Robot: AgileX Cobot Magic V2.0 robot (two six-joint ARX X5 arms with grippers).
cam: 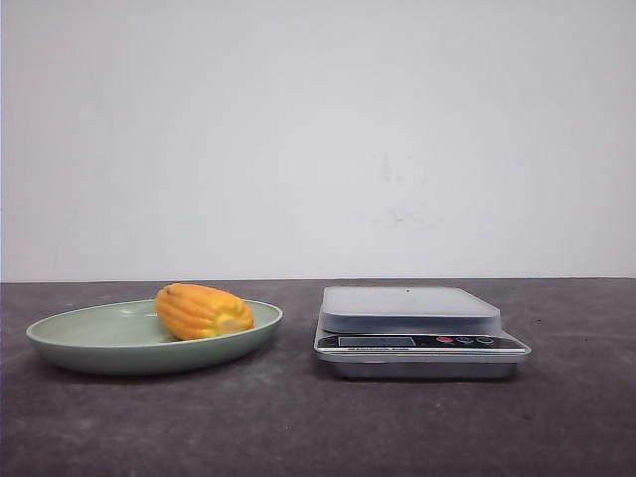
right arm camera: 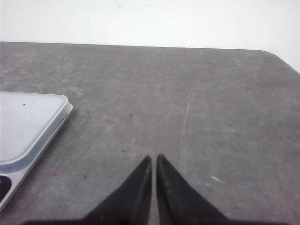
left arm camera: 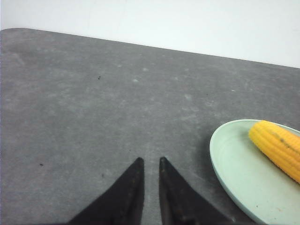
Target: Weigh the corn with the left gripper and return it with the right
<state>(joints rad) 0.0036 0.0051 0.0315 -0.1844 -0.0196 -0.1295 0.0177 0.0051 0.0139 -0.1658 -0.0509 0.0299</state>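
Note:
The corn, a short orange-yellow cob piece, lies on its side in the green plate at the left of the table. The grey kitchen scale stands to the plate's right with nothing on its platform. In the left wrist view my left gripper hovers over bare table, shut but for a narrow slit and holding nothing, with the plate and corn off to one side. My right gripper is shut and empty, clear of the scale's corner. Neither gripper shows in the front view.
The dark grey tabletop ends at a white wall behind. The scale's display and buttons face the front. Rounded table corners show in both wrist views.

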